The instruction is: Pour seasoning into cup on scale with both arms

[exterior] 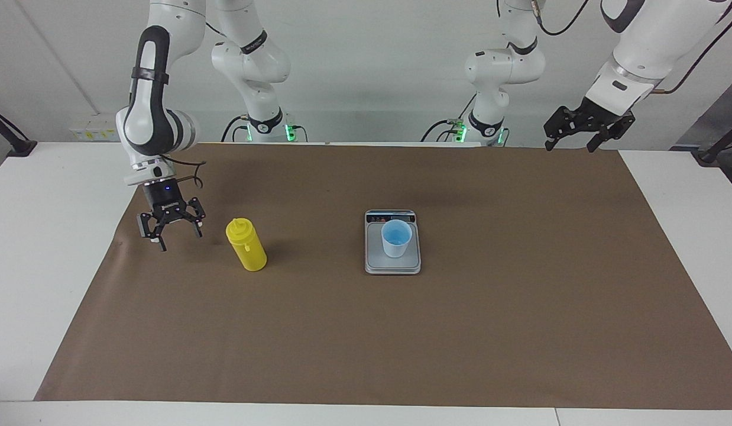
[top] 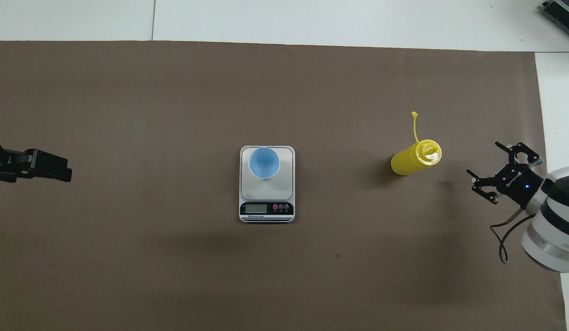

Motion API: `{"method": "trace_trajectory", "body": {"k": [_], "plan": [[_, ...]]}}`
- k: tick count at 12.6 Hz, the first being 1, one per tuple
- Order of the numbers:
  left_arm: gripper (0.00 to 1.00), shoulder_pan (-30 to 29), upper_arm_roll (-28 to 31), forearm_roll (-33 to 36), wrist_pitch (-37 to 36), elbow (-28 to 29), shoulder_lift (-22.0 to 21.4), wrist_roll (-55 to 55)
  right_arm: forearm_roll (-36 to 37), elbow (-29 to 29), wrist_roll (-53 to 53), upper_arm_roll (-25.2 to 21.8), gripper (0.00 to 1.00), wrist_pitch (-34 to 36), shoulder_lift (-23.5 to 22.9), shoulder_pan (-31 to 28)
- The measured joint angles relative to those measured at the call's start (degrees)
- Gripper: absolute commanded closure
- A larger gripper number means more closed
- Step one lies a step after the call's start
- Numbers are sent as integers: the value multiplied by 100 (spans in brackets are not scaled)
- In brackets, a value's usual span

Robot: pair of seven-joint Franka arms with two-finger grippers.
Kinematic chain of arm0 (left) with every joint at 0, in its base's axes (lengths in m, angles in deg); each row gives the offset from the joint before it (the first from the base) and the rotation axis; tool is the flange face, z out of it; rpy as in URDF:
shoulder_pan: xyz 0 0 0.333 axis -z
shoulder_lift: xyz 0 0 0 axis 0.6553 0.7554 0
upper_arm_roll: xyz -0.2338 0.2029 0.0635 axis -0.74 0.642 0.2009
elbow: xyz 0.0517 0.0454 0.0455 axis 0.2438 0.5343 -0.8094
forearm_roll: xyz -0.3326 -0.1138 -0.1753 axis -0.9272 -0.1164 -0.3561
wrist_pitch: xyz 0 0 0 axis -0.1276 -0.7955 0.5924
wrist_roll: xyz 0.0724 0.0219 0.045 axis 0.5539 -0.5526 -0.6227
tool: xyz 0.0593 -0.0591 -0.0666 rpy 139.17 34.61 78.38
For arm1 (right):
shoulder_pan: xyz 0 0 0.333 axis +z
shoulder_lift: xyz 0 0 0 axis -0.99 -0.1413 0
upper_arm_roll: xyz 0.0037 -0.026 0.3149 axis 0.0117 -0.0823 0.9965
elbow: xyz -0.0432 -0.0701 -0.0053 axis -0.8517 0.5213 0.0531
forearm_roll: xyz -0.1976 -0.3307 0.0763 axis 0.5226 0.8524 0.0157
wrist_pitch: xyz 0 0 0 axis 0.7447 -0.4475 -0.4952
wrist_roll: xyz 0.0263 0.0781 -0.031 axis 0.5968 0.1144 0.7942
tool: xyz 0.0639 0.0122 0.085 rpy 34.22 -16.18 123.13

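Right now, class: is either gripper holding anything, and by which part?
Nothing is held. The right gripper is open beside the seasoning bottle; the left gripper is open too.

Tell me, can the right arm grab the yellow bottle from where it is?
Probably yes. The right gripper hangs open beside the yellow bottle, apart from it, with only bare brown mat between them. Nothing blocks the way.

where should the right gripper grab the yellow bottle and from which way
Probably mid-body on the seasoning, level from the right arm's end of the table: it stands upright, a plain cylinder, with the nozzle cap on top to stay clear. The open right gripper hangs on that side, apart from it.
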State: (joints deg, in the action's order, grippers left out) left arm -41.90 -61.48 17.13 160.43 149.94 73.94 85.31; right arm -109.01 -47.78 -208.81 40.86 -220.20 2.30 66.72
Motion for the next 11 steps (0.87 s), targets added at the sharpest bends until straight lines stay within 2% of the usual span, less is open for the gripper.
{"method": "trace_trajectory", "body": {"k": [6,11], "plan": [[0,0,0,5,71,172,-68,1,1748,781,149,-13,0,592,-213,-413],[0,0,0,177,104,185,-102,1,4453,1497,2228,-5,0,939,-176,-386]]}}
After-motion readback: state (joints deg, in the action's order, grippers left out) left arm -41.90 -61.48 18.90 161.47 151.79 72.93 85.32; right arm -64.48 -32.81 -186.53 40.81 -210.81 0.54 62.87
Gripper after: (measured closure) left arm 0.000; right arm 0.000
